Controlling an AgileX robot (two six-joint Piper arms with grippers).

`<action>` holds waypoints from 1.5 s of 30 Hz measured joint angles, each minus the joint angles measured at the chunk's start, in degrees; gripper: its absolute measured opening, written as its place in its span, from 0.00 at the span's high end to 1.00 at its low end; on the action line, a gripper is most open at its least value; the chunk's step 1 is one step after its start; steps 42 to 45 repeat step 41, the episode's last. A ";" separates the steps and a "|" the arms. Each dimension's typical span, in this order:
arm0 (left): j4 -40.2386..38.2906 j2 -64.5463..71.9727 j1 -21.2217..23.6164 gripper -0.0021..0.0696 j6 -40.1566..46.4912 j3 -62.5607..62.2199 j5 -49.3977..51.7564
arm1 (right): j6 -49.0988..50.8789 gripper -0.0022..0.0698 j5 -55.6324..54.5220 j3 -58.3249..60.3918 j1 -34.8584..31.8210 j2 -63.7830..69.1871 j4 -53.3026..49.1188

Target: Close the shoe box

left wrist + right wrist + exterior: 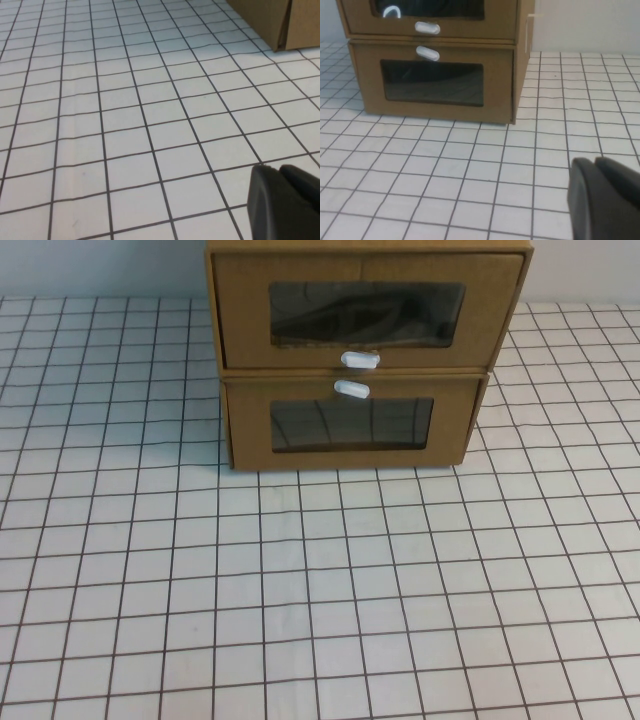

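**Both claws low over the desk, shoe box well ahead of them**

Left claw (pixel 281 192) shows only as a dark, rounded shape in the corner of its own wrist view, hanging just above the desk (pixel 150 125). Whether it is spread or pressed together I cannot tell. Squared white covering with dark grid lines lies under it. Well beyond it, a brown cardboard corner of the lower box (pixel 260 20) stands on the desk. The shoe box itself does not appear from this wrist.

Right claw (pixel 598 187) is likewise a dark shape at the edge of its wrist view, low over the desk, and its state cannot be told either. It faces the cardboard stack from the front and a little off toward the stack's right-hand corner, well apart from it, with several rows of grid squares between.

Neither claw appears in the high view.

The shoe box (pixel 365 310) is the upper of two brown cardboard boxes, sitting directly on the lower box (pixel 350 425) at the far middle of the desk. Its clear window (pixel 366 314) fills most of the front, with something dark and indistinct behind it. Its small white tab handle (pixel 360 360) sits just below that window — almost touching the lower box's own white handle (pixel 351 389), which sits above the lower window. In the high view the shoe box's front is about flush with the lower box's front.
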 joint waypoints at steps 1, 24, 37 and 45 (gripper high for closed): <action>0.00 0.00 0.00 0.98 0.00 0.00 0.00 | 0.00 0.99 -1.73 1.58 -0.57 -0.28 0.54; 0.12 -0.04 0.00 0.98 -0.08 0.00 0.00 | -4.21 0.99 -7.24 14.87 -15.24 -0.48 3.56; 0.12 -0.04 0.00 0.98 -0.08 0.00 0.00 | -4.34 0.99 -7.24 14.87 -15.73 -0.48 3.56; 0.12 -0.04 0.00 0.98 -0.08 0.00 0.00 | -4.34 0.99 -7.24 14.87 -15.73 -0.48 3.56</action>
